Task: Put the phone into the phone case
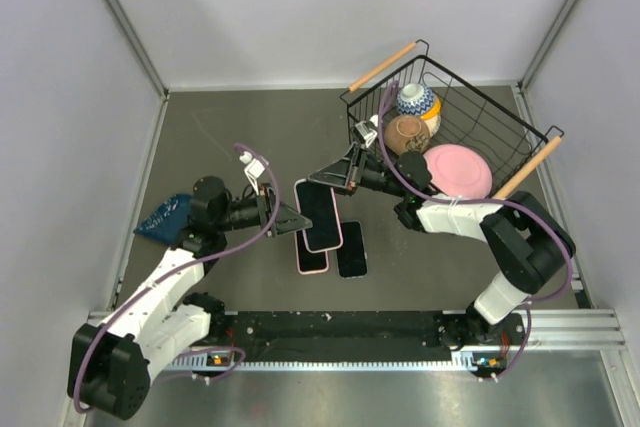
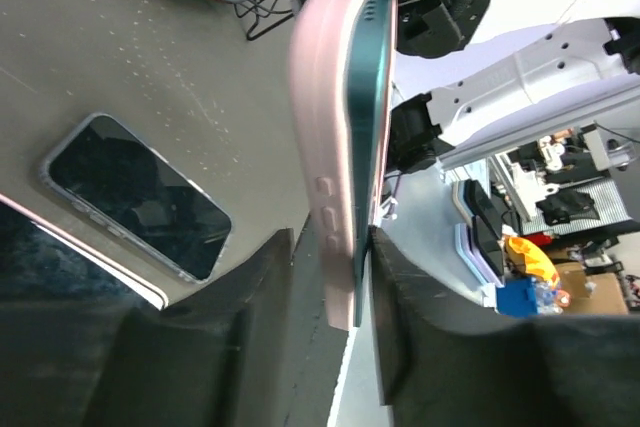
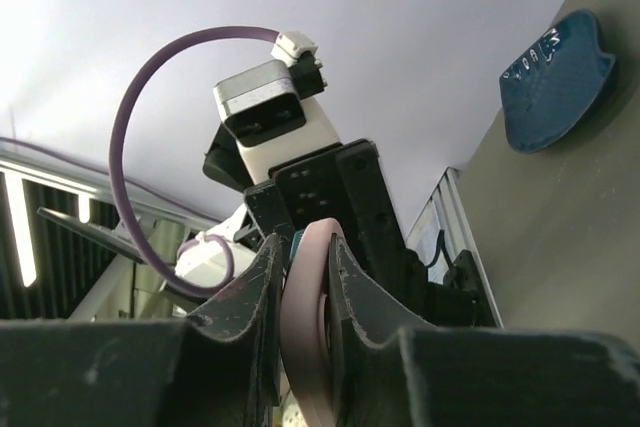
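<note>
Right pincer clamps the pink phone case (image 2: pixel 320 97) above the worktop (image 1: pixel 230 137) at its far end, left pincer open around its long side; teal phone (image 2: pixel 365 77) seemingly part-seated inside.

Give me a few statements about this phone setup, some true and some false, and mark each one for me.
1. The right end effector grips the pink phone case. True.
2. The wire basket is empty. False: it holds a brown bowl, a patterned bowl and a pink plate.
3. A blue object lies on the table beside the left arm. True.
4. The black phone lies inside the basket. False: it lies flat on the table between the arms.
</note>
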Tool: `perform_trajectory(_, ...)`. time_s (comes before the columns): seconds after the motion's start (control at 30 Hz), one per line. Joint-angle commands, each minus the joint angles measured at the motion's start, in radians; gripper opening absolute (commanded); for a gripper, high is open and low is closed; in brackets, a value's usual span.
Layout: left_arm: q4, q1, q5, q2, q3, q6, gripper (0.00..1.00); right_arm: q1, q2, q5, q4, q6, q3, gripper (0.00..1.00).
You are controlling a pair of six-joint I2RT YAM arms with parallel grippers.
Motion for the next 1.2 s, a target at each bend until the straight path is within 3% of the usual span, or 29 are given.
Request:
perform_trajectory(0.0,0.012,0.022,-0.132,0.023,-0.007,-0.031,0.51,0.006,-0.042,-0.083,0.194,0.115,0.037,0.0)
perform_trajectory(0.13,0.111,0.022,-0.12,0.036,-0.006,-0.111,0.55,0.004,-0.047,-0.116,0.214,0.092,0.029,0.0)
perform_trajectory(0.3,0.157,0.023,-0.091,0.081,0.002,-0.138,0.45,0.006,-0.099,-0.126,0.08,-0.008,0.014,0.0)
perform_trajectory(0.33,0.218,0.022,-0.082,0.096,-0.004,-0.154,0.41,0.006,-0.11,-0.124,0.052,-0.052,0.011,0.0)
perform_trajectory(0.4,0.275,0.022,-0.065,0.113,-0.021,-0.204,0.24,0.006,-0.136,-0.121,-0.016,-0.086,0.003,0.01)
perform_trajectory(0.43,0.322,0.022,-0.051,0.13,-0.024,-0.217,0.18,0.006,-0.143,-0.121,-0.031,-0.116,0.002,0.05)
perform_trajectory(0.47,0.335,0.022,-0.045,0.136,-0.027,-0.224,0.04,0.006,-0.15,-0.124,-0.049,-0.132,0.002,0.09)
perform_trajectory(0.5,0.336,0.022,-0.043,0.139,-0.029,-0.229,0.0,0.006,-0.16,-0.124,-0.086,-0.146,0.0,0.15)
perform_trajectory(0.53,0.326,0.022,-0.052,0.136,-0.029,-0.222,0.0,0.006,-0.177,-0.123,-0.103,-0.17,-0.001,0.26)
perform_trajectory(0.63,0.223,0.022,-0.106,0.109,-0.02,-0.154,0.0,0.004,-0.206,-0.127,-0.12,-0.192,-0.009,0.38)
perform_trajectory(0.7,0.148,0.022,-0.128,0.092,-0.015,-0.105,0.0,0.006,-0.223,-0.129,-0.132,-0.207,-0.017,0.37)
perform_trajectory(0.93,0.097,0.022,-0.171,0.046,-0.006,-0.09,0.0,0.006,-0.288,-0.124,-0.309,-0.362,-0.027,0.0)
perform_trajectory(1.0,0.089,0.022,-0.157,0.038,0.005,-0.094,0.02,0.006,-0.298,-0.135,-0.31,-0.374,-0.037,0.0)
perform_trajectory(1.03,0.073,0.025,-0.155,0.033,0.014,-0.088,0.22,0.004,-0.301,-0.15,-0.306,-0.381,-0.038,0.0)
perform_trajectory(1.13,0.014,0.034,-0.151,0.013,0.048,-0.054,0.45,0.006,-0.312,-0.185,-0.298,-0.39,-0.05,0.0)
perform_trajectory(1.17,0.019,0.036,-0.146,0.006,0.056,-0.053,0.47,0.004,-0.314,-0.195,-0.292,-0.388,-0.052,0.0)
